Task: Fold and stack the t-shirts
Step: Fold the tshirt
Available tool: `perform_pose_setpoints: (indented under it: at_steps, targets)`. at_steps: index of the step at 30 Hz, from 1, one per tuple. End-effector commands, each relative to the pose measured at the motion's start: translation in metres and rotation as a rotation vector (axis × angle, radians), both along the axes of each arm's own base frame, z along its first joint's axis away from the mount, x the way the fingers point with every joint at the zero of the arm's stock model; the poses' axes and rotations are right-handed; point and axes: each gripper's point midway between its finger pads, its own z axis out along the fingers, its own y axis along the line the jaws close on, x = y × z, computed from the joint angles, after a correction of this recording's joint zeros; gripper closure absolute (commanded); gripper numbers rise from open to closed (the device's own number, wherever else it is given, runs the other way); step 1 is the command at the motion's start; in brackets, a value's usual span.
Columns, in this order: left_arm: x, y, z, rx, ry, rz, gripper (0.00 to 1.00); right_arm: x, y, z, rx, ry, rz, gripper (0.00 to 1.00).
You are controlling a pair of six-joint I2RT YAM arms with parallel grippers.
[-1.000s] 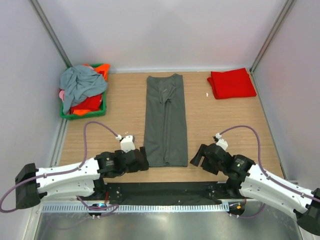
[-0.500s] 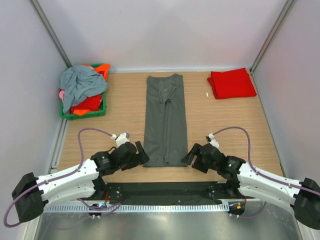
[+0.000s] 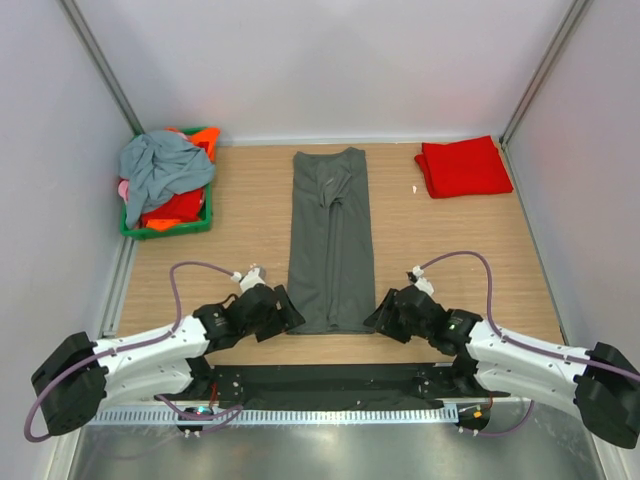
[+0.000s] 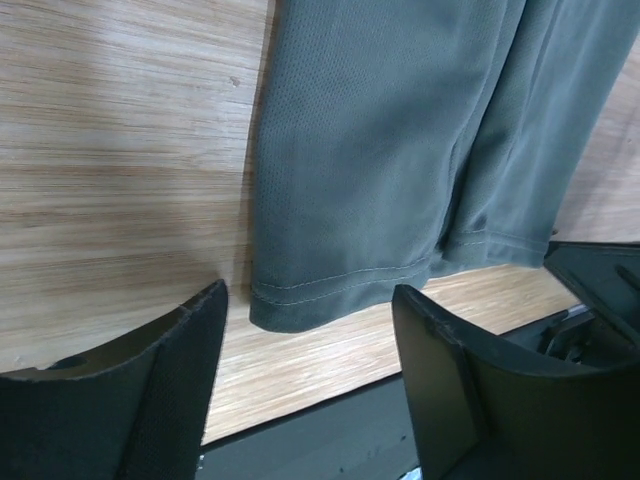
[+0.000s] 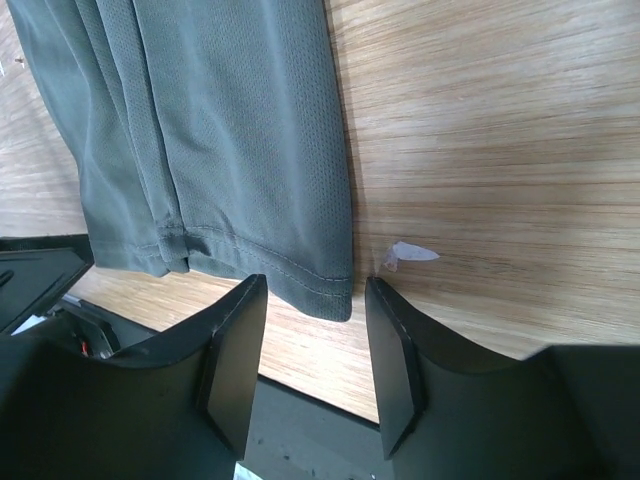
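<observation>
- Pale walls [image 3: 330,60] closed in a wooden desk [image 3: 240,250] on three sides, well beyond both sets of jaws.
- A charcoal t-shirt [image 3: 330,240] lay folded into a long, narrow strip, running from between the two sets of jaws straight away toward the back wall.
- The left jaws stood wide apart and held nothing. The near left corner of the hem lay just ahead of them, in the gap between the left fingers [image 4: 180,380].
- The right jaws stood parted more narrowly, also holding nothing. The near right hem corner sat just ahead, between the right fingers [image 5: 235,350].
- Bare wood stretched outward from each set of jaws to the side walls.
- A black strip [image 3: 330,380] along the near desk edge ran close behind both sets of jaws.
- A small white scrap [image 5: 405,255] lay on the wood just ahead of the outer right finger, beside the hem.
- A folded red t-shirt [image 3: 463,167] lay far ahead of the right jaws, near the back corner.
- A green basket [image 3: 208,222] stood far ahead of the left jaws, and a blue-grey t-shirt [image 3: 160,170] heaped on top hid most of the orange, red and pink cloth below.
- From above, the fingers showed past the wrists. Both wrist views cut off the far end of the charcoal strip.
</observation>
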Motion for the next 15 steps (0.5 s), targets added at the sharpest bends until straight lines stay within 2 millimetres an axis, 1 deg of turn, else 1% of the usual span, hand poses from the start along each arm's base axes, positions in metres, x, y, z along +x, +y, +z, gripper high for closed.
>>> perform_pose_setpoints:
  at_steps: [1, 3, 4, 8, 9, 11, 12, 15]
  targets:
    - [-0.0118, 0.0073, -0.0184, 0.017, 0.057, -0.003, 0.33, -0.0046, -0.0100, -0.0143, -0.080, 0.024, 0.013, 0.50]
    - [-0.0129, 0.0069, -0.0185, 0.010, 0.059, -0.006, 0.36, -0.0030, -0.0080, -0.0131, -0.075, 0.019, 0.014, 0.52]
    - [-0.0134, 0.0076, -0.0198, 0.011, 0.060, -0.006, 0.41, -0.0029, -0.0084, -0.0138, -0.079, 0.020, 0.014, 0.55]
    - [-0.0145, 0.0073, -0.0208, 0.010, 0.064, -0.010, 0.51, -0.0023, -0.0072, -0.0132, -0.078, 0.015, 0.019, 0.60]
    - [-0.0149, 0.0078, -0.0226, 0.016, 0.069, -0.009, 0.52, -0.0025, -0.0067, -0.0131, -0.078, 0.014, 0.025, 0.61]
    - [-0.0156, 0.0073, -0.0244, 0.018, 0.075, -0.012, 0.57, -0.0039, -0.0069, -0.0139, -0.082, 0.017, 0.034, 0.65]
    - [-0.0151, 0.0067, -0.0251, 0.018, 0.075, -0.012, 0.58, -0.0038, -0.0068, -0.0138, -0.083, 0.014, 0.038, 0.69]
    - [-0.0150, 0.0056, -0.0272, 0.017, 0.078, -0.014, 0.60, -0.0040, -0.0060, -0.0136, -0.080, 0.012, 0.045, 0.74]
